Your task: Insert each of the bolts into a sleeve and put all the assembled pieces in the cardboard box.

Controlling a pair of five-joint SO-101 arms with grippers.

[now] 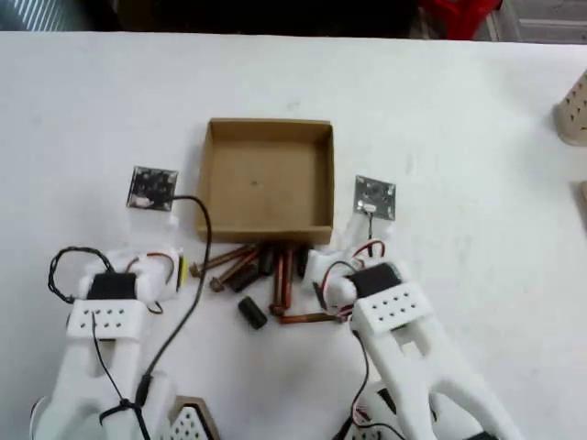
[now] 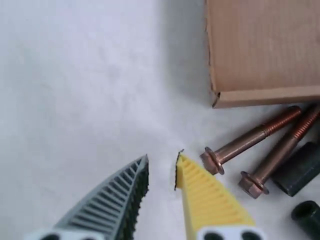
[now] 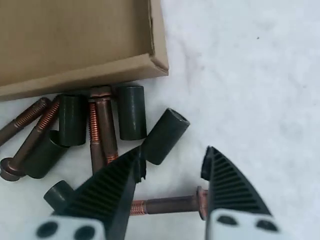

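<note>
Beside the cardboard box [image 1: 268, 179], your right arm [image 1: 390, 307] hid some bolts [image 1: 234, 257] and sleeves [image 1: 252, 313]; left gripper [image 2: 162, 167] and right gripper [image 3: 173, 157] gaped, empty.

The high view looks steeply down on the table [image 1: 459, 137], with the arms at its near edge. The left wrist view looks past the left gripper [image 2: 162, 156], close to the table. The right wrist view looks past the right gripper [image 3: 173, 152]. All 3 share the box [image 1: 266, 183] and bolts [image 1: 225, 258].

Prob. robotics lab: white table [image 1: 477, 137] w/ 2 arms [image 1: 101, 316], bolts [image 1: 229, 257].
</note>
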